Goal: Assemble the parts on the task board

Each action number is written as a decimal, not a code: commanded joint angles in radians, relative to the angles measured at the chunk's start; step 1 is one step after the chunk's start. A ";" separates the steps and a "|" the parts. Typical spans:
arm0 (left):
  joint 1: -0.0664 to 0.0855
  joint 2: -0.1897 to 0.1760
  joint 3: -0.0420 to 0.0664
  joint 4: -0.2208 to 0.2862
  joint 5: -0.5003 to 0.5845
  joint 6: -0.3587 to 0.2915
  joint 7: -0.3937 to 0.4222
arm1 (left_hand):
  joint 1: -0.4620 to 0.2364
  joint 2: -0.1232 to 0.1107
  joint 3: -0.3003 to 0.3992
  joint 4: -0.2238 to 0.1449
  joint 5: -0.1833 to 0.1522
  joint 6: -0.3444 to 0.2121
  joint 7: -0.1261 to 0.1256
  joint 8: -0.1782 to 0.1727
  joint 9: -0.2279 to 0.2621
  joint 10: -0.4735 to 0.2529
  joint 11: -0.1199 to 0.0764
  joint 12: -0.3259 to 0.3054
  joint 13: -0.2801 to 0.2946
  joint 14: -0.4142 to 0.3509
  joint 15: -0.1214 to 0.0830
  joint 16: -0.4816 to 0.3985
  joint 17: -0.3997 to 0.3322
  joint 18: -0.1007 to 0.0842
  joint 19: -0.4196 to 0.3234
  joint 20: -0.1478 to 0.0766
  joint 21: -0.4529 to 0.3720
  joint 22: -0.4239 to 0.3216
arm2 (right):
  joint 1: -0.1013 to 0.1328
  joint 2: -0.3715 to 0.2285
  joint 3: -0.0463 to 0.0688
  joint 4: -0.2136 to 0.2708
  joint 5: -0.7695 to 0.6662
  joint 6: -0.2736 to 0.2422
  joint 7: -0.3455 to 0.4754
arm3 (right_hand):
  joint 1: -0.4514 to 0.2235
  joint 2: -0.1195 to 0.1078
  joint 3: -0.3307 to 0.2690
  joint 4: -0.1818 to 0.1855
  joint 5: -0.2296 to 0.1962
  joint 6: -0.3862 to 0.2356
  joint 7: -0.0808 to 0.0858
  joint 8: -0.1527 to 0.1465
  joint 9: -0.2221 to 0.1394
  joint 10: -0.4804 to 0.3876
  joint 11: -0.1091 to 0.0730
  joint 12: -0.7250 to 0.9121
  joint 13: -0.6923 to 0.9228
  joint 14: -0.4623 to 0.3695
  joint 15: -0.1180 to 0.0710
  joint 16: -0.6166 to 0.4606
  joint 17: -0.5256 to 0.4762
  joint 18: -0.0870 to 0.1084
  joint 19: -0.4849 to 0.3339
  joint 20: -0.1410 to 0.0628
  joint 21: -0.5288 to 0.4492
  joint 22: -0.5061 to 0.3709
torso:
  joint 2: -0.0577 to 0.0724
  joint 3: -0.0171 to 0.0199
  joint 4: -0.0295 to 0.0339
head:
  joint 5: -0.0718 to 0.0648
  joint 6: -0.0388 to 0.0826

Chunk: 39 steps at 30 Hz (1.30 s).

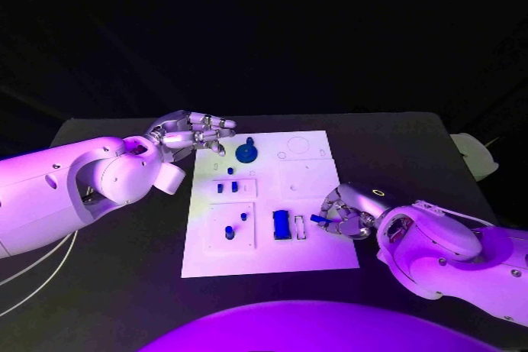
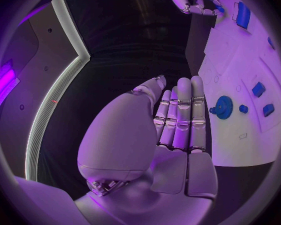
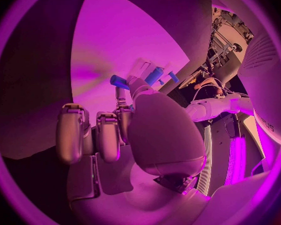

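Observation:
The white task board lies mid-table. On it are a blue gear, a long blue block and several small blue parts, such as the pair. My right hand hovers at the board's right edge beside the block and pinches a small blue peg. In the right wrist view the peg sticks out from the fingertips over the board. My left hand hovers at the board's far left corner, fingers straight and holding nothing. The gear lies just beyond them.
A pale object sits at the table's right edge. Thin cables hang off the left side. Bare black table lies left of the board and in front of it.

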 commanded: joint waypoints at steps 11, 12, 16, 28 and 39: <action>0.001 0.004 0.000 0.003 0.003 0.020 0.006 | -0.009 0.003 0.001 -0.007 0.000 -0.006 0.000 0.003 0.000 -0.004 0.000 0.002 0.001 -0.003 0.004 -0.006 -0.001 0.013 -0.004 0.004 -0.005 -0.001 | 0.001 0.060 -0.001 -0.027 0.145 0.005 -0.012 | -0.083 -0.019 0.060 0.013 0.000 0.025 -0.009 0.010 0.022 0.015 0.001 0.021 0.025 0.086 -0.003 0.007 0.184 -0.007 0.041 -0.005 0.011 0.213 | 0.001 -0.0003 0.0013 | -0.003 0.002; 0.001 0.004 0.000 0.004 0.003 0.020 0.006 | -0.009 0.003 0.001 -0.007 0.000 -0.006 0.000 0.003 0.000 -0.004 0.000 0.002 0.001 -0.003 0.004 -0.006 -0.001 0.013 -0.004 0.004 -0.005 -0.001 | 0.000 0.065 -0.001 -0.032 0.151 0.011 -0.012 | -0.095 -0.020 0.059 0.020 -0.002 0.026 -0.009 0.011 0.023 0.017 0.001 0.025 0.028 0.086 -0.003 0.007 0.185 -0.007 0.041 -0.005 0.011 0.213 | 0.001 -0.0001 0.0010 | -0.002 0.002; 0.001 0.004 0.000 0.005 0.003 0.020 0.006 | -0.009 0.003 0.001 -0.007 0.000 -0.006 0.000 0.003 0.000 -0.004 0.000 0.002 0.001 -0.003 0.004 -0.006 -0.001 0.013 -0.004 0.004 -0.005 -0.001 | -0.003 0.079 -0.001 -0.046 0.166 0.030 -0.013 | -0.136 -0.026 0.051 0.040 0.011 0.033 -0.010 0.014 0.026 0.021 0.000 0.033 0.034 0.087 -0.003 0.008 0.187 -0.007 0.042 -0.006 0.013 0.213 | 0.001 -0.0003 0.0003 | 0.000 0.000; 0.001 0.001 0.000 0.007 0.003 0.020 0.005 | -0.009 0.003 0.001 -0.007 0.000 -0.006 0.000 0.003 0.000 -0.004 0.000 0.002 0.001 -0.003 0.004 -0.006 -0.001 0.013 -0.004 0.004 -0.005 -0.001 | -0.008 0.100 -0.001 -0.065 0.177 0.040 -0.016 | -0.192 -0.025 0.028 0.067 0.026 0.044 -0.013 0.018 0.031 0.032 -0.001 0.056 0.051 0.088 -0.005 0.010 0.192 -0.008 0.044 -0.007 0.018 0.214 | 0.000 0.0001 -0.0003 | 0.003 0.000; 0.001 0.001 0.000 0.008 0.003 0.020 0.005 | -0.009 0.003 0.001 -0.007 0.000 -0.006 0.000 0.003 0.000 -0.004 0.000 0.002 0.001 -0.003 0.004 -0.006 -0.001 0.013 -0.004 0.004 -0.005 -0.001 | -0.008 0.113 -0.001 -0.073 0.175 0.042 -0.016 | -0.211 -0.025 0.016 0.070 0.026 0.047 -0.013 0.020 0.033 0.035 -0.002 0.063 0.056 0.088 -0.006 0.010 0.191 -0.008 0.043 -0.007 0.017 0.214 | 0.000 -0.0004 0.0006 | 0.007 -0.001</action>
